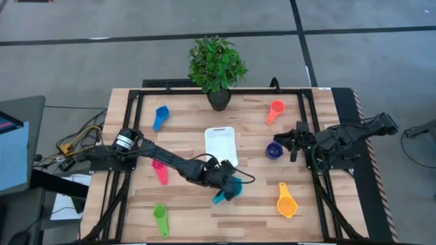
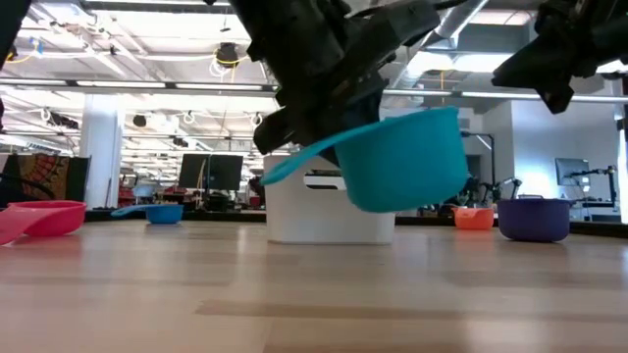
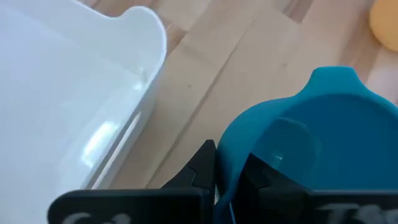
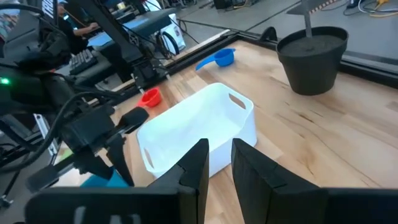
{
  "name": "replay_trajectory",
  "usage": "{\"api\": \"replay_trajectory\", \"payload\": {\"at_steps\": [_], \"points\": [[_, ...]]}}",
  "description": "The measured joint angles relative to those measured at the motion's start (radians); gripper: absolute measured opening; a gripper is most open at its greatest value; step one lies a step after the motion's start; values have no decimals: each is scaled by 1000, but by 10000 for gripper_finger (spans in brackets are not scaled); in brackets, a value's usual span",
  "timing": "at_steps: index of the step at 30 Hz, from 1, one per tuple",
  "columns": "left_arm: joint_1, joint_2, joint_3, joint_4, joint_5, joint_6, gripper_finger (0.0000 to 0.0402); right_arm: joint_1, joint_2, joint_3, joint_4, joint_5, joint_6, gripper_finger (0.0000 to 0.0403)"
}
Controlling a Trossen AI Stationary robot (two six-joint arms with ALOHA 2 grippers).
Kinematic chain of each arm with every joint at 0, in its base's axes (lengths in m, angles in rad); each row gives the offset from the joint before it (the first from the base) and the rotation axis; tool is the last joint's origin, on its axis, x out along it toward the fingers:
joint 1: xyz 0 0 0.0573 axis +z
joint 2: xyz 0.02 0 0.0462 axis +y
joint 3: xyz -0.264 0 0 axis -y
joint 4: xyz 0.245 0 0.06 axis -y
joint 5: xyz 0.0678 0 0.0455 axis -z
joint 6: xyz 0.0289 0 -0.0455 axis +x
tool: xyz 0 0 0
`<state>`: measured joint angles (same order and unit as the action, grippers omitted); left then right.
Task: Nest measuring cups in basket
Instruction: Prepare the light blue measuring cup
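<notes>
While the left gripper point(image 1: 230, 185) holds the teal cup point(image 2: 407, 162) by its rim, lifted off the counter point(image 1: 204, 218) just beside the basket point(image 1: 221, 144) (empty), the right gripper's point(image 1: 294, 141) narrowly parted fingers hover over the purple cup point(image 1: 274, 151).

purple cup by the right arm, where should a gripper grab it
Probably its rim. The small round purple plastic measuring cup sits upright on the wooden table, mouth up, so one finger could drop inside from above. The right gripper hovers beside it. Its handle isn't clearly visible.
</notes>
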<state>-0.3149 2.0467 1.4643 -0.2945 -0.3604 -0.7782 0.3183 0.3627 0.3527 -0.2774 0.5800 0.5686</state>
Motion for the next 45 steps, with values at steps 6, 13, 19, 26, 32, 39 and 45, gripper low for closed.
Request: {"api": "replay_trajectory", "payload": {"at_steps": [6,13,19,26,32,39,45], "points": [[15,-19,0,53,10,14,13,0,19,0,35,-2,7,93],[-23,-17,0,220,-43,13,9,8,71,2,4,-137,211,93],[-111,-17,0,196,-117,-12,7,77,214,56,-118,-171,369,85],[-178,-16,0,106,-157,-136,8,197,426,255,-406,-196,463,66],[-165,-16,0,46,-157,-176,8,302,573,400,-569,-240,379,65],[-118,58,-1,61,-29,-209,9,379,729,456,-532,-352,168,65],[-115,94,0,71,101,-216,12,435,933,514,-569,-489,111,65]]}}
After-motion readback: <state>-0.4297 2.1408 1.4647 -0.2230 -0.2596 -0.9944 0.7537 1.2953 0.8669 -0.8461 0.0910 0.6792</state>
